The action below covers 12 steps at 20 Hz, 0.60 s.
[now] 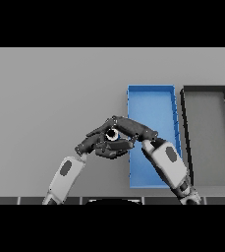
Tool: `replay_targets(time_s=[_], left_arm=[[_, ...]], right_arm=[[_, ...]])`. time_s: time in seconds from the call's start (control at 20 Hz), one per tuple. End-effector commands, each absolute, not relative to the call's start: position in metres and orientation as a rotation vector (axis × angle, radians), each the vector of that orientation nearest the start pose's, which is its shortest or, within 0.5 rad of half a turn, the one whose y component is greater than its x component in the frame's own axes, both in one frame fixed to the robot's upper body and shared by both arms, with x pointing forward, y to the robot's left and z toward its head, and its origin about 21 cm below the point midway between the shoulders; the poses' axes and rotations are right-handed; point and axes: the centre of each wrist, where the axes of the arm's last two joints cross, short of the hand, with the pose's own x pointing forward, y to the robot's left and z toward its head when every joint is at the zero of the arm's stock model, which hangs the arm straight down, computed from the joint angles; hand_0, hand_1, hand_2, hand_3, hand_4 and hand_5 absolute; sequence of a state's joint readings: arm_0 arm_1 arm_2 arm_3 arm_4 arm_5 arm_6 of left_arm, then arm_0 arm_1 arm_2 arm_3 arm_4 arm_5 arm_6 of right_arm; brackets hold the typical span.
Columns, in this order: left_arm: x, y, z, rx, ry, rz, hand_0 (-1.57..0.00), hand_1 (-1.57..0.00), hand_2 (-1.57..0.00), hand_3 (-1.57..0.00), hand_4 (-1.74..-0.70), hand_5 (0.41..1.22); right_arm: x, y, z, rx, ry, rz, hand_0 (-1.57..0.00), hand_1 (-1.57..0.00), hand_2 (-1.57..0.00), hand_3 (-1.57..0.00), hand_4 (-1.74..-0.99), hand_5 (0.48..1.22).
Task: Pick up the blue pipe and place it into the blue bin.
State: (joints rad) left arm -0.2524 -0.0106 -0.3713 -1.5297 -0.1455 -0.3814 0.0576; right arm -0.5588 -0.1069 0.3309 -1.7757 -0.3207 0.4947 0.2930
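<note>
Both hands, left hand (95,144) and right hand (133,129), curl around the pipe (113,134) beside the blue bin (151,101).

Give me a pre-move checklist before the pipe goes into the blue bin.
1. Pipe located: ok. Only a small pale round shape shows between the hands; it is the end of the blue pipe.
2. Grasp: cannot tell. The left robot hand and right robot hand meet, fingers overlapping, hiding most of what they hold.
3. Open rectangular blue bin: ok, its far half shows bare floor.
4. Position over target: not ok. The hands sit at the bin's left edge, mostly over the grey table.
5. Wrong target nearby: ok. The dark rectangular bin lies right of the blue one, apart from the hands.
</note>
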Motion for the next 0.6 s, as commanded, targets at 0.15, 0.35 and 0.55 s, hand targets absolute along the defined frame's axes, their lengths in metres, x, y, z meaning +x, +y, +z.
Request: replay_targets(time_s=[0.15,0.35,0.55], left_arm=[[0.276,0.106,0.041,-0.452,-1.573,-0.870,-0.02,-0.02,-0.02,-0.02,-0.92,0.474],[0.277,0.106,0.045,-0.448,-1.563,-0.870,-0.01,-0.01,-0.01,-0.01,-0.91,0.450],[0.274,0.105,0.048,-0.461,-1.548,-0.875,0.00,0.00,0.00,0.00,-0.91,0.435]], right_arm=[[0.289,-0.110,0.197,0.896,-1.701,0.949,-1.57,-1.57,-1.57,-1.57,-1.741,1.221],[0.297,-0.118,0.246,0.971,-1.720,0.881,-1.57,-1.57,-1.57,-1.57,-1.741,1.221],[0.318,-0.132,0.299,0.999,-1.831,0.815,-1.57,-1.57,-1.57,-1.57,-1.741,1.221]])
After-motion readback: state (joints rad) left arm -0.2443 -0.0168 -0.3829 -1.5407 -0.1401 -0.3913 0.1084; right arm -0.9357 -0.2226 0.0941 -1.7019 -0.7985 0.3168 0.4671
